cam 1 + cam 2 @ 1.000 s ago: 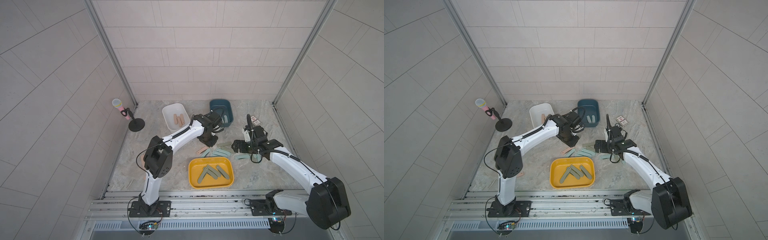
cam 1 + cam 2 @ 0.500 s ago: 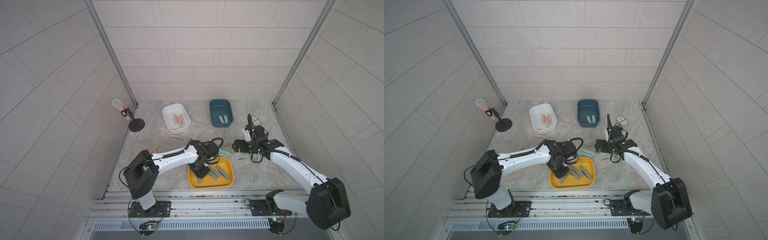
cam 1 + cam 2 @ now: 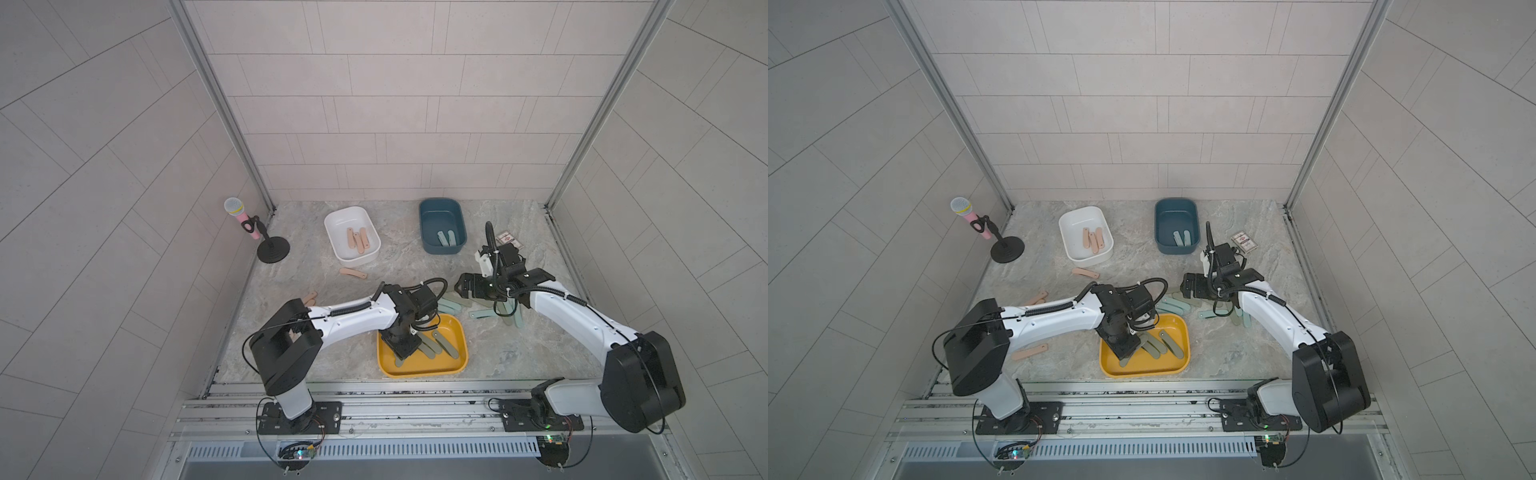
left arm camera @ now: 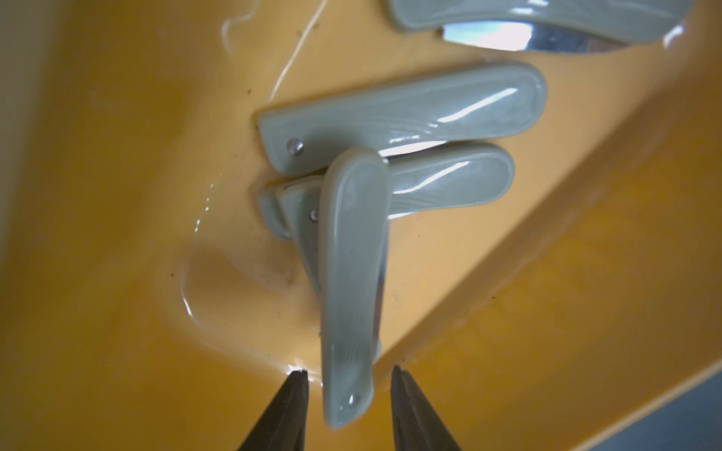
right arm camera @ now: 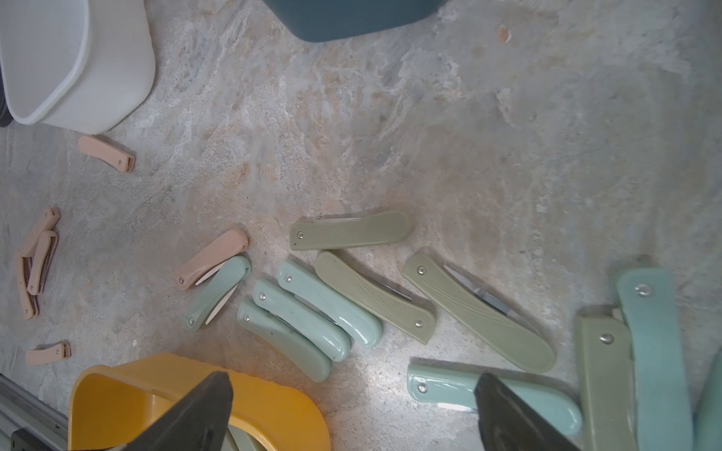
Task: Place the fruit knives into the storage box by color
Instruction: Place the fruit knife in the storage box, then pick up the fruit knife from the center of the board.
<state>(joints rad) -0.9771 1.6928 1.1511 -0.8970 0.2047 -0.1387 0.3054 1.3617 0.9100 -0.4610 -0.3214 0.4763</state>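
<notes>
My left gripper [image 4: 347, 373] is low inside the yellow box [image 3: 419, 372], jaws slightly open. An olive-green fruit knife [image 4: 351, 273] lies loose between the tips, leaning on other olive knives [image 4: 410, 113]. My right gripper [image 5: 351, 380] hovers wide open and empty over loose teal knives [image 5: 308, 312] and olive knives [image 5: 375, 296] on the table. The white box [image 3: 345, 216] holds pink knives [image 3: 357, 241]. The blue box [image 3: 440, 203] holds teal knives [image 3: 446, 239]. Pink knives [image 3: 352, 273] lie scattered on the table's left side.
A toy microphone on a black stand [image 3: 249, 224] is at the back left. A small card pack [image 3: 508, 239] lies behind the right arm. A metal rail [image 3: 374, 409] runs along the table's front edge.
My left arm swung from the table's middle back to the yellow box with an olive knife, and its jaws have now parted from it. The right arm has moved slightly.
</notes>
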